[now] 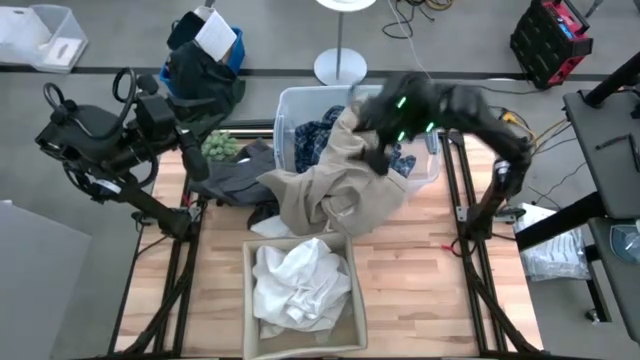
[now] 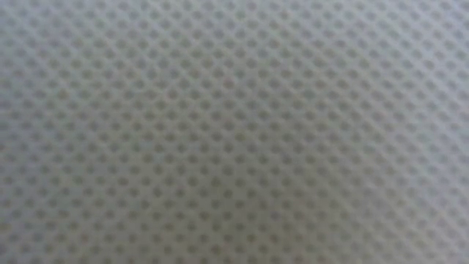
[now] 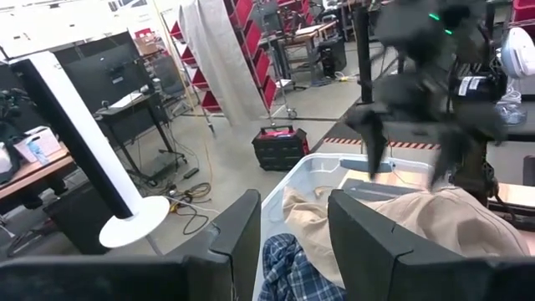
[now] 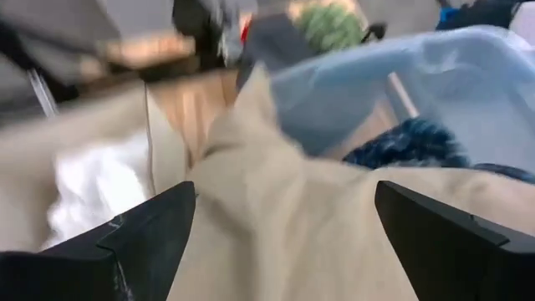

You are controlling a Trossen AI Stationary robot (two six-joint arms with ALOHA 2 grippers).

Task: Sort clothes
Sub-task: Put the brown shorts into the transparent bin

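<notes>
The right tool [image 1: 378, 150] hangs over the clear plastic bin [image 1: 288, 105] at the far side of the tabletop [image 1: 420, 270], just above a tan khaki garment [image 1: 335, 185]. In the right wrist view its two dark fingers [image 4: 146, 238] stand wide apart with the tan cloth lying between and below them; whether they touch the cloth cannot be told. The khaki garment drapes out of the bin, over its near wall, and spreads onto the wood. A blue plaid shirt [image 1: 318, 135] lies inside the bin, partly under the khaki.

Beside the bin, toward the left arm, dark grey pieces [image 1: 235, 175] lie heaped on the tabletop, with a lumpy green cluster just beyond them. Nearer the front edge, a tan fabric box [image 1: 249, 300] holds crumpled white shirts [image 1: 300, 285].

The left tool [image 1: 196, 160] waits by the tabletop's far left corner, its fingers [image 3: 238, 238] parted and gripping nothing. The low view shows only a dotted mesh cloth [image 2: 234, 132] filling the frame.
</notes>
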